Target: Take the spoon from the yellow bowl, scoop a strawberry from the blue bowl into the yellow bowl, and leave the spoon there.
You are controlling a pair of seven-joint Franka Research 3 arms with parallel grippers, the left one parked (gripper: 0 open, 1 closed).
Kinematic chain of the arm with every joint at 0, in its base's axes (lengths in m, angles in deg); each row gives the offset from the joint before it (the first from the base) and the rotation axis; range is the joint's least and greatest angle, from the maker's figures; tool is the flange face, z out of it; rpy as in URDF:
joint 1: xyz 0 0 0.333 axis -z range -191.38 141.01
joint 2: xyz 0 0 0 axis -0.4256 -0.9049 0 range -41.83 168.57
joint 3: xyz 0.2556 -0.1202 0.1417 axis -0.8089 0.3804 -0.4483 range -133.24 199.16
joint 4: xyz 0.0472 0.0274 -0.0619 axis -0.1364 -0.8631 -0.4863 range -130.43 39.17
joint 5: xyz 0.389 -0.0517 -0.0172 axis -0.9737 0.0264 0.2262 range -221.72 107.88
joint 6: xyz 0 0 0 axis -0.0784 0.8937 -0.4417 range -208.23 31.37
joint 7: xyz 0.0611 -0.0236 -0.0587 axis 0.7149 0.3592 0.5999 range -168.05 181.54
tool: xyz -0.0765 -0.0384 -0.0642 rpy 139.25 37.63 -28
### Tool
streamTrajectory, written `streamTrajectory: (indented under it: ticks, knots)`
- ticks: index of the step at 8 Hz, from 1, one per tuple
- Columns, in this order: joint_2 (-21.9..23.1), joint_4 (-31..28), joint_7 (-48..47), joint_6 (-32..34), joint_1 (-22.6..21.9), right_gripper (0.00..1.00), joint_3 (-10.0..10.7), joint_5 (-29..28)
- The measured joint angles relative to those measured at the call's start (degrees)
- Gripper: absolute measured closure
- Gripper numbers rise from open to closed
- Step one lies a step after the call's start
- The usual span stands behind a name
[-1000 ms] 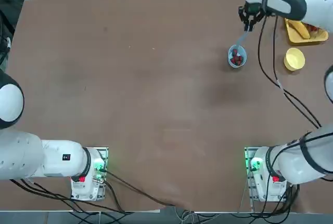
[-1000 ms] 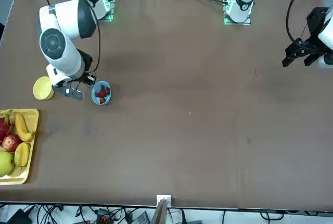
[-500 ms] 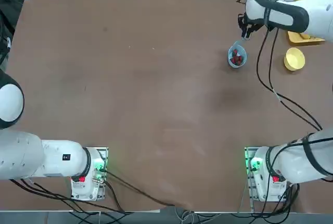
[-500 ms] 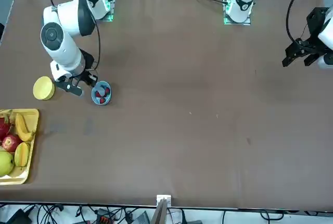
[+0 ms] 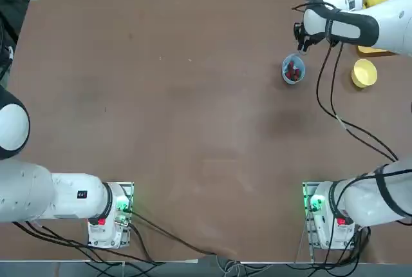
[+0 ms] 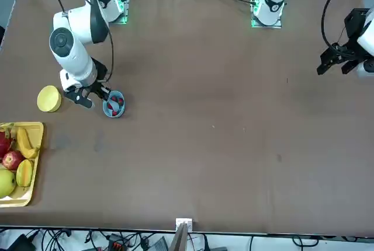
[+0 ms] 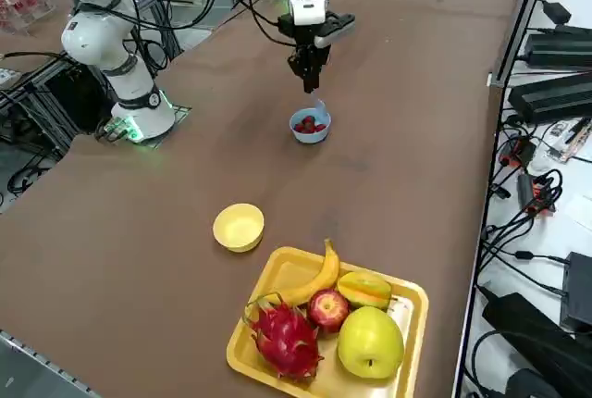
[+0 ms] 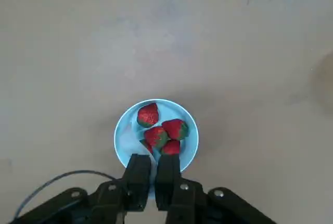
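Risk I see: right end effector (image 8: 147, 174), pinched on pale plastic spoon (image 7: 320, 107), tipping round light-blue bowl (image 8: 156, 136) below, spilling red strawberries (image 8: 161, 130) onto bench (image 5: 193, 129).

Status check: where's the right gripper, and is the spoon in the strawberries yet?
Right gripper shut on the pale plastic spoon, over the small light-blue bowl. Spoon tip at its strawberries. Small yellow bowl empty. Nothing blocking.

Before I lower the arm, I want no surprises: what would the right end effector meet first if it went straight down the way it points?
Most likely the small round light-blue bowl of red strawberries; the right end effector hangs above its near rim. Its height over the rim is unclear.
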Motion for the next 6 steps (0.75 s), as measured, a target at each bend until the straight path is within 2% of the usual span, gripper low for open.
streamTrajectory:
  ticks: [6]
  knots:
    - [0.0, -1.2, -0.2, -2.4, 0.0, 0.9, 0.0, 0.0]
